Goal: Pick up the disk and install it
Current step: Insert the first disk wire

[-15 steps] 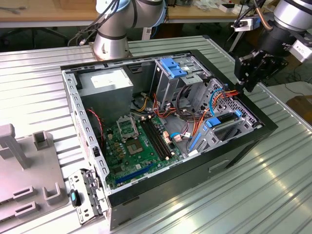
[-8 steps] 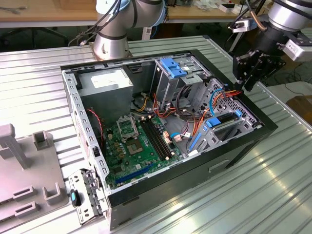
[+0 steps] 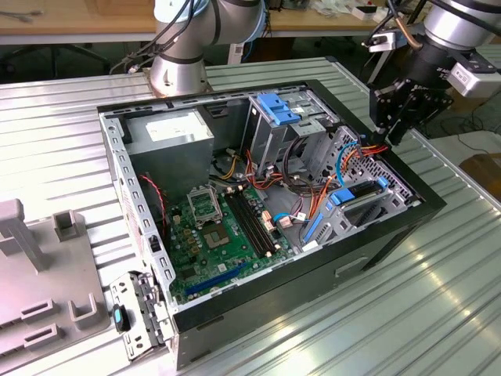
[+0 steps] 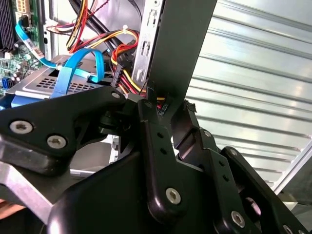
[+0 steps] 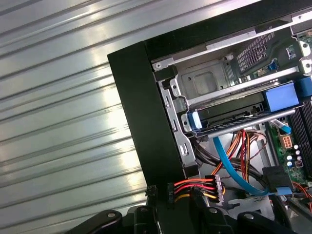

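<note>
The disk lies in the drive bay at the right end of the open computer case, a dark flat slab with light-blue rails at its ends. The first wrist view shows the disk seated in the metal cage behind a blue tab. My gripper hangs just above the case's black right wall, up and to the right of the disk. In both wrist views the gripper is open with a narrow gap, holding nothing, its fingers astride the wall edge near a wired power plug.
Inside the case are a green motherboard, a grey power-supply box, a metal cage with a blue latch and loose coloured cables. A second arm's base stands behind. A grey fixture sits on the ribbed metal table.
</note>
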{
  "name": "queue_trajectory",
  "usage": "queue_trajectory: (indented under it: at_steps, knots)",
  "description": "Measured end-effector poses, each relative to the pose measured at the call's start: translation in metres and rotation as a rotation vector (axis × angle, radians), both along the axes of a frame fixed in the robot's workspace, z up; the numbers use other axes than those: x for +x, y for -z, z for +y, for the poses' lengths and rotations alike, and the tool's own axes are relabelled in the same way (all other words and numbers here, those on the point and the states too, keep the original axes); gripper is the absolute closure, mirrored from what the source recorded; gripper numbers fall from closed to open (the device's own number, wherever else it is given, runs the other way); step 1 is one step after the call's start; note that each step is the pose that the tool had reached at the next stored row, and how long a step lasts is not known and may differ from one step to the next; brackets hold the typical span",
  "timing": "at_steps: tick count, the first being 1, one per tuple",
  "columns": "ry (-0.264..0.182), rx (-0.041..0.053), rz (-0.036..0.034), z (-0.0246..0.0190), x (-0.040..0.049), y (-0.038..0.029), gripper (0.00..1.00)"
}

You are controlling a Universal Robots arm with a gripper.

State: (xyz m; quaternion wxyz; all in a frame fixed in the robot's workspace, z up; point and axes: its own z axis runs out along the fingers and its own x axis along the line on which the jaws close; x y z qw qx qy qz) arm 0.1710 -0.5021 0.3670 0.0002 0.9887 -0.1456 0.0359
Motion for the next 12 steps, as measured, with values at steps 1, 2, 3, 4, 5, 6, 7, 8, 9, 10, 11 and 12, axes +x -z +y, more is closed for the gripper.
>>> queue_trajectory:
  at_steps: [1, 2, 3, 4, 5, 6, 7, 8, 9, 10, 11, 12]
  knots:
    - [0.000, -0.0005, 0.0000, -0.0003, 0.0000, 0.0001, 0.61]
    - [0.000, -0.0010, 0.0000, -0.0008, 0.0000, 0.0001, 0.61]
    - [0.000, -0.0016, 0.0000, -0.0025, 0.0001, 0.0000, 0.61]
    - [0.000, -0.0016, 0.0000, -0.0035, 0.0001, 0.0001, 0.61]
    - [0.000, -0.0016, 0.0000, -0.0044, 0.0001, 0.0000, 0.61]
    - [0.000, -0.0017, 0.0000, -0.0049, 0.0000, 0.0000, 0.61]
    - [0.000, -0.0016, 0.0000, -0.0052, 0.0001, 0.0001, 0.61]
    - [0.000, -0.0016, 0.0000, -0.0052, 0.0001, 0.0001, 0.62]
    - [0.000, -0.0017, 0.0000, -0.0052, 0.0001, 0.0001, 0.69]
    - [0.000, -0.0016, 0.0000, -0.0053, 0.0001, 0.0001, 0.69]
    - [0.000, -0.0016, 0.0000, -0.0054, 0.0001, 0.0001, 0.69]
    - [0.000, -0.0016, 0.0000, -0.0054, 0.0001, 0.0001, 0.76]
